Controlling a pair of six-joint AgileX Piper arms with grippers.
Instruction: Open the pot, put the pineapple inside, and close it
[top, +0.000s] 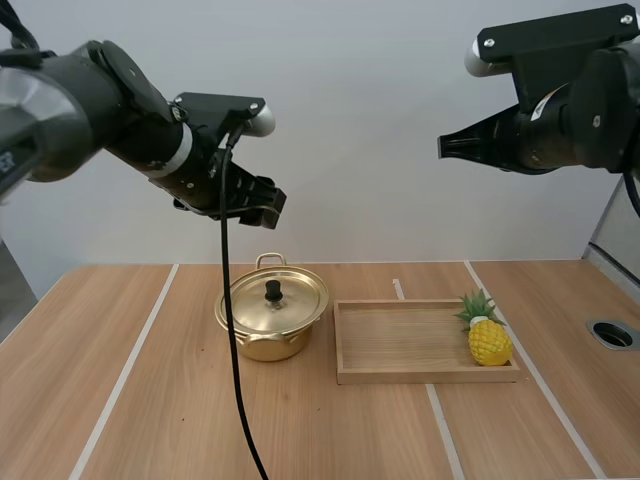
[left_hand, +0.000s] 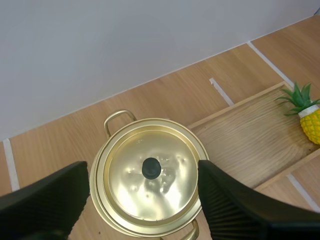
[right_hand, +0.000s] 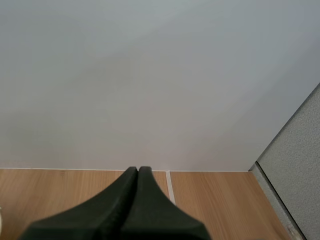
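Frame edge cuts the pineapple (left_hand: 312, 125); also the pot (left_hand: 150, 192) at its near handle

Left claw (top: 262, 203) hangs raised and spread wide, while right claw (top: 447, 147) hangs raised, pressed together.

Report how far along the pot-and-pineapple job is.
Nothing looks done yet: the lid sits on the gold pot, and the pineapple sits in the wooden tray. In hand: the left claw hovers open above the lid, apparently lining up on its black knob. The right claw is shut, held high. Left to do: lift the lid, put the pineapple in, close the pot.
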